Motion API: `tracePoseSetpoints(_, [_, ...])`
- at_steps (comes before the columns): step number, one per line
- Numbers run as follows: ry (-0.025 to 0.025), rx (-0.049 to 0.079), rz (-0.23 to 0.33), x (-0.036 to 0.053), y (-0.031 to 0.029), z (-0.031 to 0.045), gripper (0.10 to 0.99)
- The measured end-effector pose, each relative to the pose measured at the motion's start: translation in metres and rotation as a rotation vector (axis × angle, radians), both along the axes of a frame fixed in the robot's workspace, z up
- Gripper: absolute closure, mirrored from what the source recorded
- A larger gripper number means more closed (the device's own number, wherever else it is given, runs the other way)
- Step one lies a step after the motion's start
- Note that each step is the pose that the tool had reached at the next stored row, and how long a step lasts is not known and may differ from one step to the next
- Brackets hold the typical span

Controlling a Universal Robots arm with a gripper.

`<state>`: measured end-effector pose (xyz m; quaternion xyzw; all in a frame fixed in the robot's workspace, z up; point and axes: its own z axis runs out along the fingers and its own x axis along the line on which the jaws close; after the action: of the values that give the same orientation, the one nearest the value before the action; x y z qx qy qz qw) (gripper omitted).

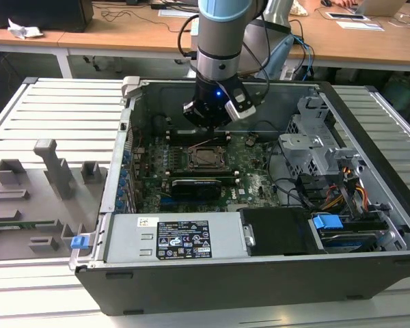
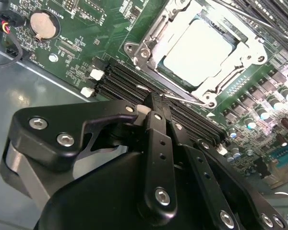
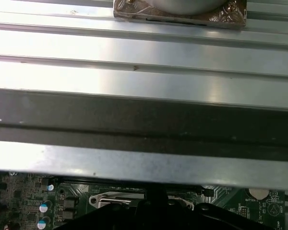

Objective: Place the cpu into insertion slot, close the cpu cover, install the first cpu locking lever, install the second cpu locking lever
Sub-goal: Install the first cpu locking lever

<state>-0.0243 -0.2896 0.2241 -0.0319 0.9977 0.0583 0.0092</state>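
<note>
Silver-grey metal frames the cpu (image 2: pixel 204 50), which already sits in the insertion slot (image 2: pixel 149 40) on the green board (image 2: pixel 81 48), and the cpu cover (image 2: pixel 252 48) lies shut over its edges. In the second wrist view we see our gripper (image 2: pixel 153 103) just beside the slot, over the long black memory slots (image 2: pixel 122 79). Its fingers (image 2: pixel 156 124) are pressed together, and their tip meets a thin wire lever (image 2: pixel 185 98) that runs along the slot's near side. We cannot tell if they pinch it or only touch it. We think we are working on a locking lever now. To do it well, we would push slowly, keep the tip on the wire so it does not slip off, and stay clear of the small parts on the board. In the exterior view the open computer case (image 1: pixel 123 147) on the counter (image 1: pixel 61 116) holds the board, a black graphics card (image 1: pixel 201 184), a power box (image 1: pixel 184 236) and a metal drive cage (image 1: pixel 314 147).
</note>
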Motion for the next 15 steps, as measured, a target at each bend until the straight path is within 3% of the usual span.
tracePoseSetpoints(15, [0.0000, 0.000, 0.000, 0.0053, 0.0000, -0.0153, 0.980])
